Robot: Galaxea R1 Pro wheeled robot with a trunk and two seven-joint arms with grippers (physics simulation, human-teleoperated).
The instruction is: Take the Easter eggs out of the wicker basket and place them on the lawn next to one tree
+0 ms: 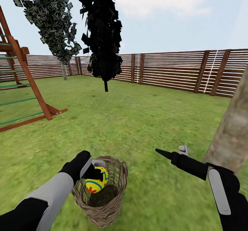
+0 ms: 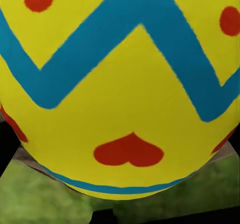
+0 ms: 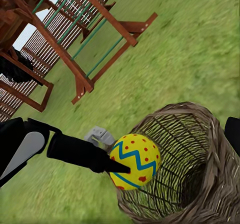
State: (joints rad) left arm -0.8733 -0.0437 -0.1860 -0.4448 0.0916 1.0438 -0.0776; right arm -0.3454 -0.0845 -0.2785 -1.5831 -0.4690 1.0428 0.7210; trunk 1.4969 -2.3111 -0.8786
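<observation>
The wicker basket (image 1: 103,196) hides its own floor in shadow, and the tree (image 1: 229,134) trunk runs off the head view's right edge.

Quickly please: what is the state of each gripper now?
Left gripper: closed on an Easter egg at the wicker basket rim.
Right gripper: open, holding nothing.

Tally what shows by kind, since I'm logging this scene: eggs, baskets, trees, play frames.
Yellow Easter egg with blue zigzag: 1
Tan woven wicker basket: 1
Trees (pale thick trunk, near-black column, grey-leaved): 3
Brown wooden play frame: 1
Total: 6
</observation>
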